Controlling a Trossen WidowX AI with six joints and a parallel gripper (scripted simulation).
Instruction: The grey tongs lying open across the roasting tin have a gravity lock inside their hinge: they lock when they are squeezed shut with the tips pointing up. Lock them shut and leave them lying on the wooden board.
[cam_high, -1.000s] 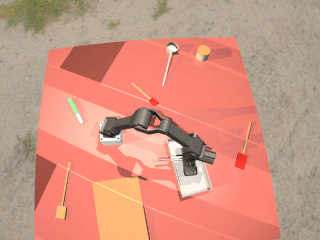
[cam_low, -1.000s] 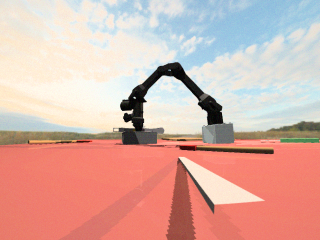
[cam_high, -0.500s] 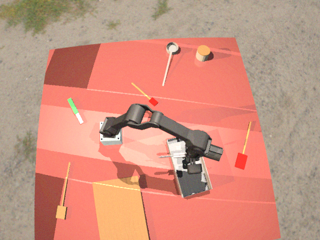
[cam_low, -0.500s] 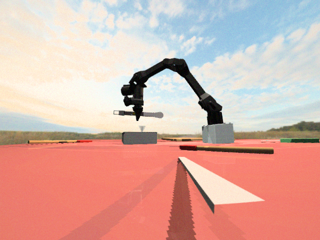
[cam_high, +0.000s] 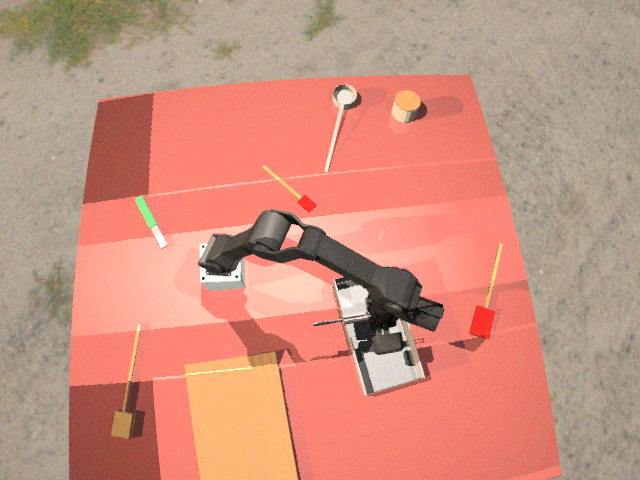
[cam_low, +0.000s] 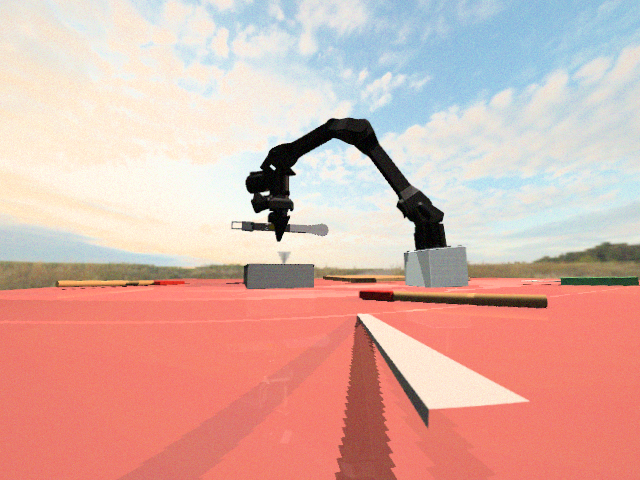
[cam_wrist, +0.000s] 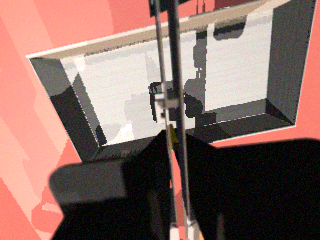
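Note:
The grey tongs (cam_high: 330, 322) (cam_low: 310, 228) (cam_wrist: 176, 60) are held nearly level above the roasting tin (cam_high: 392, 373) (cam_low: 279, 276) (cam_wrist: 287, 65). Their two arms are squeezed close together, nearly parallel. The rounded tips face the robot's base and the hinge end faces away. My gripper (cam_low: 279, 238) (cam_wrist: 169, 134) points down and is shut on the tongs' arms. In the exterior view a gap shows between the tongs and the tin's rim. Whether the lock inside the hinge has caught cannot be seen. The wooden board (cam_high: 240, 413) lies at the front of the top view, left of the tin.
Two red-headed tools (cam_high: 307, 203) (cam_high: 482, 321), a wooden mallet (cam_high: 123, 423) and a green-handled tool (cam_high: 146, 211) lie on the red table. A round cup (cam_high: 344, 96) with a long pale handle and an orange-topped jar (cam_high: 406, 105) are at the back.

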